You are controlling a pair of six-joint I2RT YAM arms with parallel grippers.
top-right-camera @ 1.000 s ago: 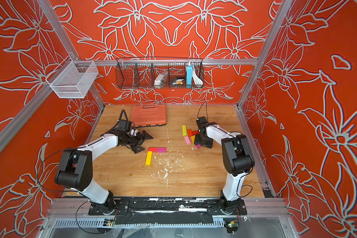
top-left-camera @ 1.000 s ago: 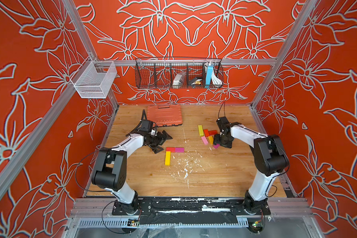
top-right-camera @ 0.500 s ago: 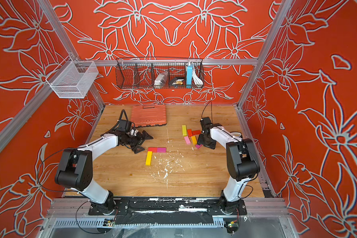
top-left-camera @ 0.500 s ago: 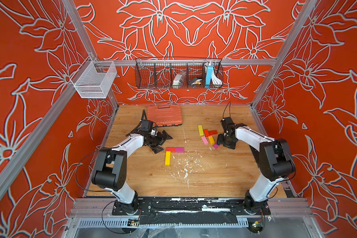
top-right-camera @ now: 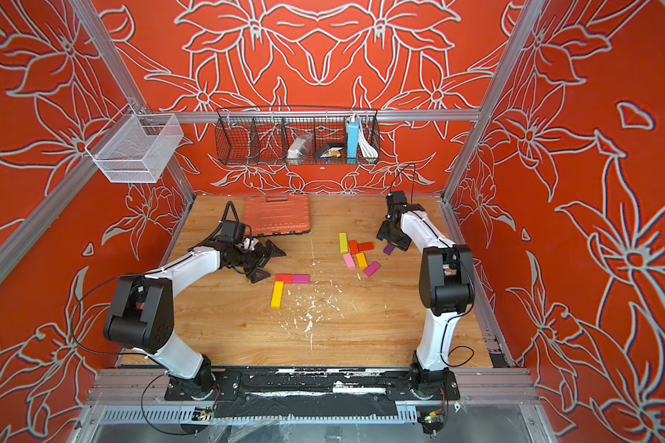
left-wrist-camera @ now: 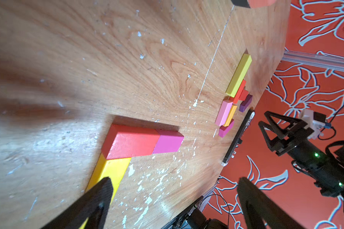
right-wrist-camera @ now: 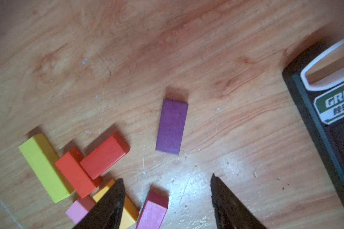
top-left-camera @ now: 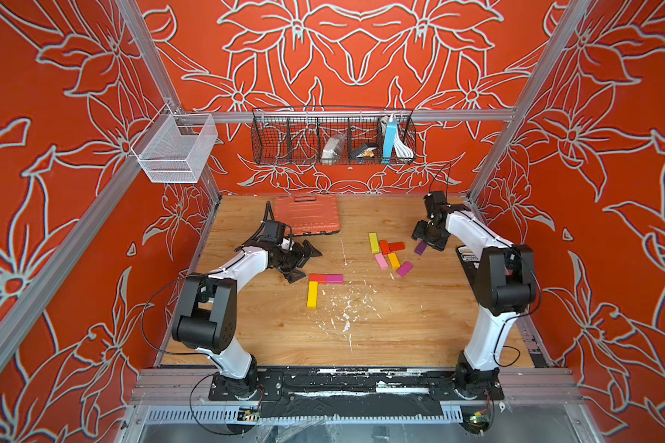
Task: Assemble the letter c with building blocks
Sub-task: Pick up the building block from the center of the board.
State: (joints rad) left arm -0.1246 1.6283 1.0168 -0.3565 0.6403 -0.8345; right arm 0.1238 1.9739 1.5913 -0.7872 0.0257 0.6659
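In both top views your left gripper (top-left-camera: 304,263) sits low over the wooden table (top-left-camera: 400,337), jaws spread wide and empty. It is just beside a red block (top-left-camera: 318,278) that meets a magenta block (top-left-camera: 334,278) end to end. A long yellow block (top-left-camera: 312,294) butts against the red one at a right angle, so the three form a corner. Your right gripper (top-left-camera: 427,241) hangs over the far right of the table, with a purple block (top-left-camera: 420,247) just beside it. The other building blocks lie in a loose cluster (top-left-camera: 388,255) between the arms, nearer the right one, and the orange case (top-left-camera: 306,214) lies at the back. From the left wrist you see two black fingers (left-wrist-camera: 99,198) far apart with nothing between them. One tip overlaps the long yellow block in the picture; you cannot tell whether it touches. From the right wrist, the right gripper's jaws also stand apart, released and holding nothing. The purple block lies flat on the table ahead of the fingertips (right-wrist-camera: 117,190), touching neither. It is apart from the cluster on one side and a dark labelled box (right-wrist-camera: 326,123) on the other.
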